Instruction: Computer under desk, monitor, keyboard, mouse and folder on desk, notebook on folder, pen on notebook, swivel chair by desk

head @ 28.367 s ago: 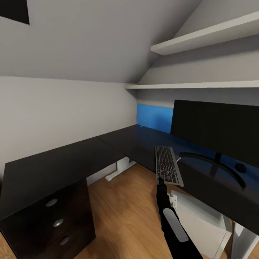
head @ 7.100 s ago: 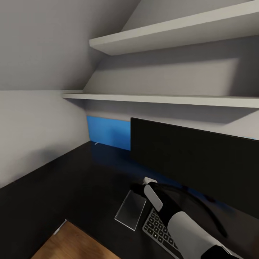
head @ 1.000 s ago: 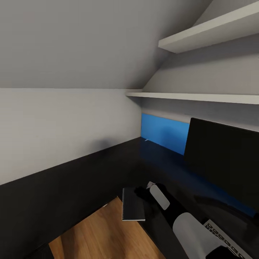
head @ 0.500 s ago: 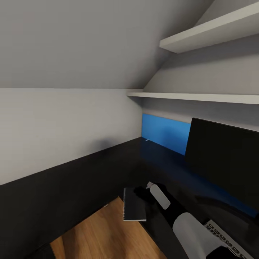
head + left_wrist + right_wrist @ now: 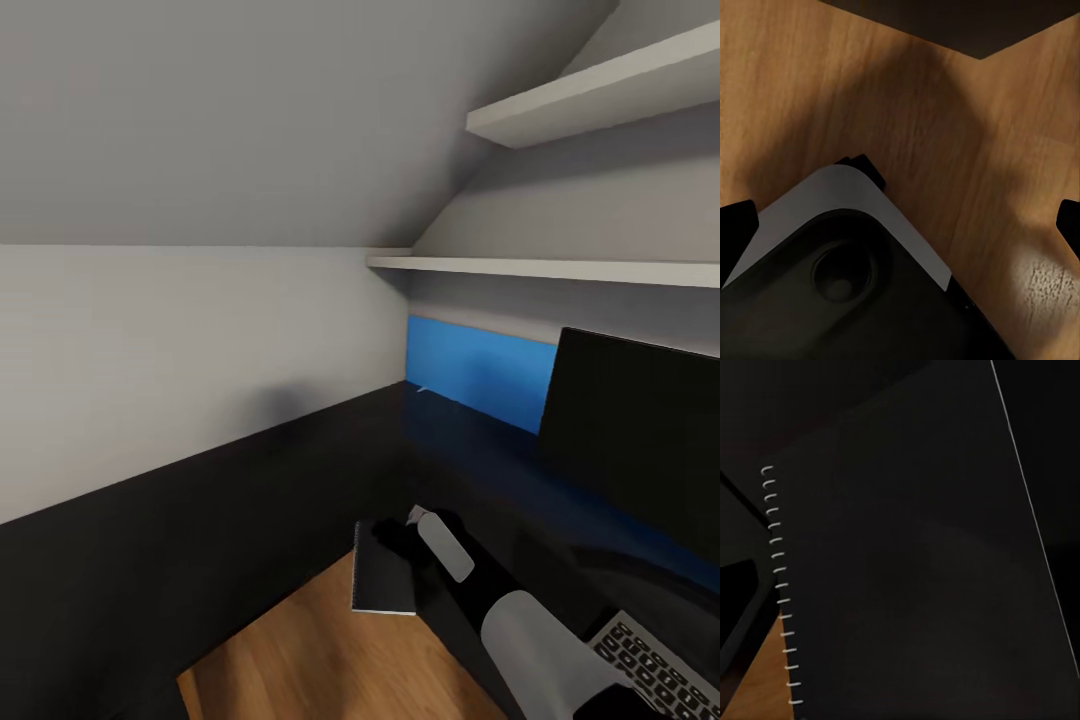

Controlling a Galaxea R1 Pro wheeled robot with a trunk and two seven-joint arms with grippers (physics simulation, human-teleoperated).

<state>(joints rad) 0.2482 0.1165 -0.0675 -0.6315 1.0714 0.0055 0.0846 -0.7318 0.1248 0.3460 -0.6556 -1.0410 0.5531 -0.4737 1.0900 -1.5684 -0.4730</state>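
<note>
My right gripper (image 5: 392,540) is open over the dark spiral-bound notebook (image 5: 381,585), which lies across the inner edge of the black desk (image 5: 250,490), partly above the wooden floor. Close up, the notebook (image 5: 915,570) shows its white spiral along one long side. The black monitor (image 5: 640,440) stands on the desk at the right. A corner of the keyboard (image 5: 665,675) lies in front of it. A thin whitish stick, probably the pen (image 5: 421,389), lies far back on the desk. My left gripper (image 5: 900,217) hangs open above the floor.
A blue wall panel (image 5: 480,368) runs behind the desk, and two white shelves (image 5: 560,268) hang above the monitor under a sloping ceiling. Wooden floor (image 5: 330,660) shows inside the desk's corner. Part of the robot's own grey-black body (image 5: 847,285) sits below the left gripper.
The head view has swung left, so monitor, panel and shelves sit further right and more of the keyboard shows. The notebook stays under my right gripper, a little further right relative to the arm.
</note>
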